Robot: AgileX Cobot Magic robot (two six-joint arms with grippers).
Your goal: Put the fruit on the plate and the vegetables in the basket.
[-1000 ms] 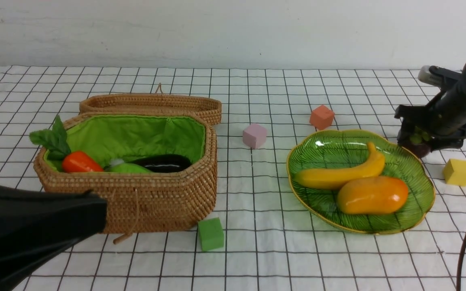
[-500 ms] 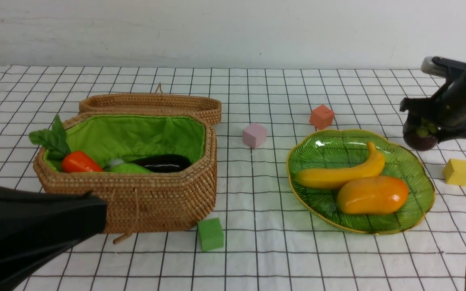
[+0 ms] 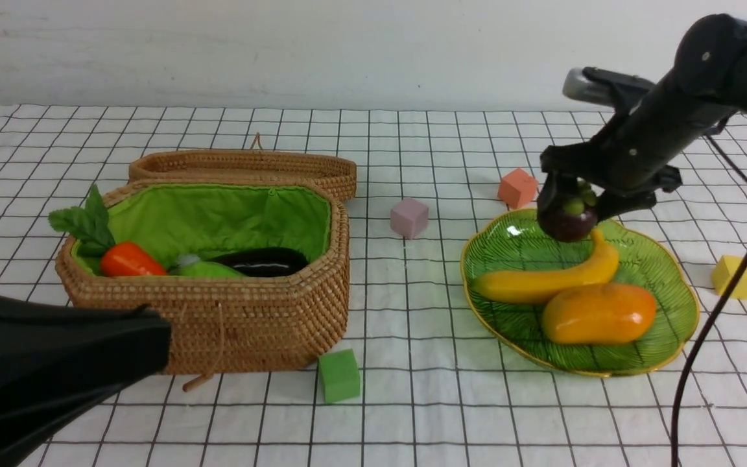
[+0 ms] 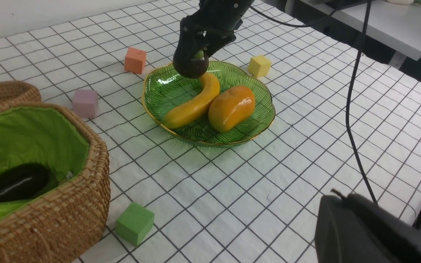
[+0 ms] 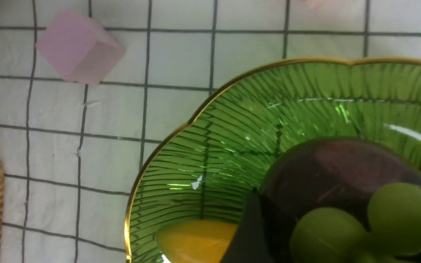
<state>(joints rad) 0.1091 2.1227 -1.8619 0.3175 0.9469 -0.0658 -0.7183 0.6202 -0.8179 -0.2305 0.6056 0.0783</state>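
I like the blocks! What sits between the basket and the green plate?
The pink cube, alone on the cloth between basket and plate, in the front view.

Bench (image 3: 412, 415) covered edge to edge with a white cloth (image 3: 451, 143) printed in a thin black grid, slightly wrinkled. Plain off-white wall (image 3: 283, 52) right behind it, faint scuffs. Even, soft light, weak shadows. Left wrist view: a grey-white tabletop (image 4: 389, 22) beyond the bench's far corner, dark gap between them.

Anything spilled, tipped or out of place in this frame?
Nothing stands out. Banana and mango lie in the plate, vegetables sit in the basket, and the right gripper holds the mangosteen above the plate.
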